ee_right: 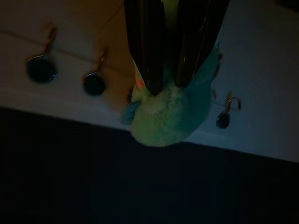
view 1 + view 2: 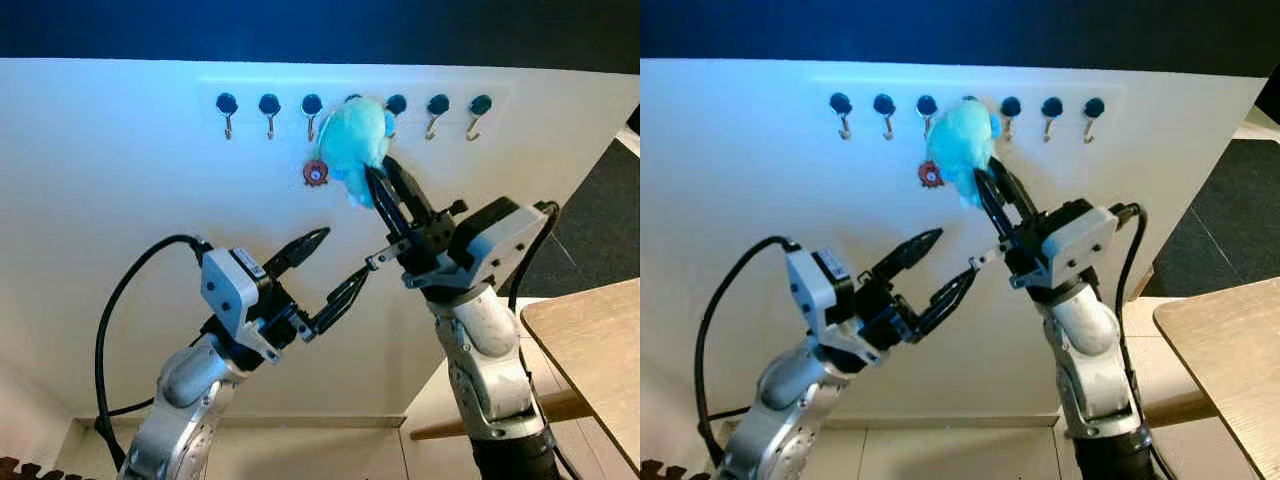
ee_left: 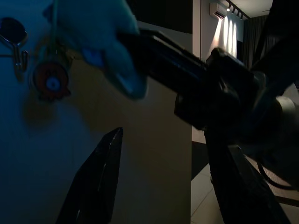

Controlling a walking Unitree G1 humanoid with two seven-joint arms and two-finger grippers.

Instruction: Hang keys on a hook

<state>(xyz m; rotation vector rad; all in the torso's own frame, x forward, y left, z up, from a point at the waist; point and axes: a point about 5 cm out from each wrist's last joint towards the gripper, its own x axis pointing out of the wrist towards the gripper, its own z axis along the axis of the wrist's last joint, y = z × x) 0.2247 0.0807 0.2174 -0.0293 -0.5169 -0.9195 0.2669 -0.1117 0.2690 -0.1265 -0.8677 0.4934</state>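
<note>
Hooks [image 2: 312, 112] run in a single row along the top of the white wall panel [image 2: 120, 260] in front of me, each with a dark round cap and a small metal curl below. My right claw [image 2: 376, 182] is raised up to that row, its two long black fingers pinched onto the lower edge of the fluffy turquoise plush charm [image 2: 356, 140] of the keys. The plush sits against the panel over the middle hook of the row, covering it, so I cannot tell whether the ring is on that hook. A small red round tag [image 2: 315, 173] hangs just beside the plush, on my left of it, below the third hook from my left. In my right wrist view the fingers press into the plush from both sides, with dark hook caps on either side of it.

My left claw [image 2: 340, 265] hovers lower and to my left of the right one, well apart from the panel's hooks, its fingers spread wide and gripping nothing. Its tips point toward the right arm's wrist. A black cable [image 2: 115, 310] loops from my left forearm. A wooden counter [image 2: 590, 340] edge shows at my far right.
</note>
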